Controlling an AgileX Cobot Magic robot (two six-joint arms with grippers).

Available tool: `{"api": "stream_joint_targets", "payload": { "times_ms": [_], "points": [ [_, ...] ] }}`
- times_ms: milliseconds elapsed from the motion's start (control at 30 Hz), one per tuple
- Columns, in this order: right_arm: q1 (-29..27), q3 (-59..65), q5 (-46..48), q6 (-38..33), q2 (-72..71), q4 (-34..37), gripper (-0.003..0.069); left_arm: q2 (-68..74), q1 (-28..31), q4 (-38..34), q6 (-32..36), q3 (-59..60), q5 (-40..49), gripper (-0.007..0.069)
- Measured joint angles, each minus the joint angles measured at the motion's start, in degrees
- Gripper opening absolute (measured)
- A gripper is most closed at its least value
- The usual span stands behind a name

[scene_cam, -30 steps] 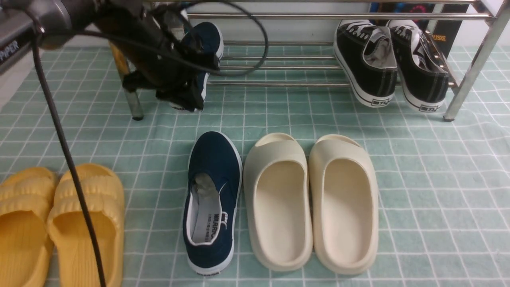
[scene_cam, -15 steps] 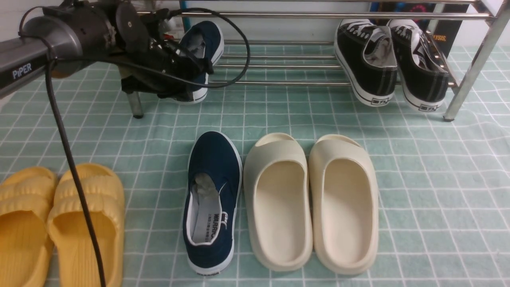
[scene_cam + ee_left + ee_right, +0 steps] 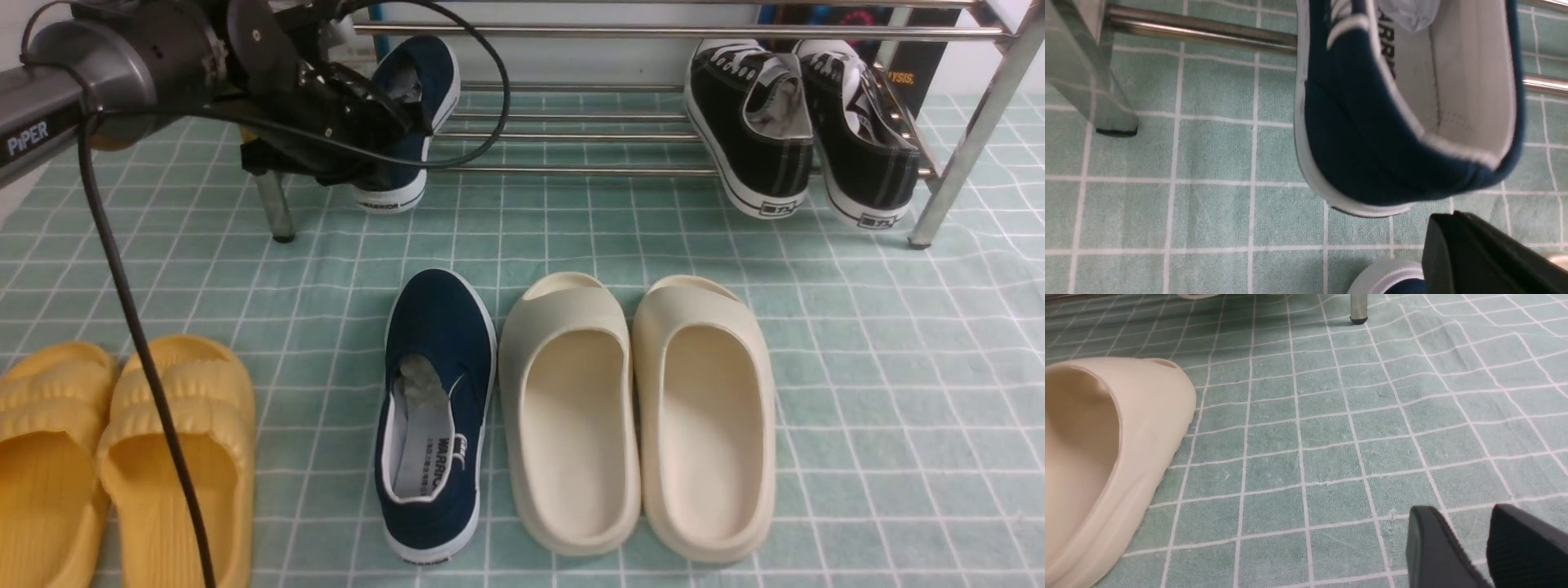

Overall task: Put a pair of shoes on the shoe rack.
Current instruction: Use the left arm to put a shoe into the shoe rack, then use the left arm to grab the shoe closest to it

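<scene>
One navy slip-on shoe (image 3: 424, 73) lies tilted on the chrome shoe rack's (image 3: 588, 170) lower bars at its left end. Its heel hangs over the front bar. In the left wrist view this shoe (image 3: 1363, 134) crosses a rack bar (image 3: 1200, 30). My left gripper (image 3: 400, 131) hovers just behind the shoe's heel. Its fingers (image 3: 1457, 220) form one dark block with no gap, apart from the heel and holding nothing. The second navy shoe (image 3: 441, 343) stands on the floor; its toe (image 3: 1392, 277) shows there too. My right gripper (image 3: 1470, 514) hangs over the floor, fingers slightly apart, empty.
Two black lace-up sneakers (image 3: 759, 139) lean on the rack's right end. Cream slides (image 3: 571, 408) stand right of the floor shoe, one near my right gripper (image 3: 1106, 437). Yellow slides (image 3: 175, 457) sit front left. A black cable (image 3: 122, 278) hangs from the left arm.
My left arm has shifted a little beside the shoe on the rack. The shoe's heel, covered by the gripper a second ago, now shows free.
</scene>
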Motion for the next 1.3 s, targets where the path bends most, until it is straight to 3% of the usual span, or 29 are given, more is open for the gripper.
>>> {"api": "stream_joint_targets", "payload": {
  "times_ms": [333,900,1100,1300],
  "points": [
    [0.0,0.0,0.0,0.0,0.0,0.0,0.0239,0.5,0.0,-0.1,1.9,-0.1,4.4,-0.0013],
    [0.0,0.0,0.0,0.0,0.0,0.0,0.0239,3.7,0.0,1.2,4.4,-0.2,-7.5,-0.0013],
    [0.0,0.0,0.0,0.0,0.0,0.0,0.0239,-0.1,0.0,1.2,4.4,-0.2,5.2,-0.0013],
    [0.0,0.0,0.0,0.0,0.0,0.0,0.0239,-8.3,-0.6,-1.1,4.6,2.2,30.3,-0.0013]
  ]
}}
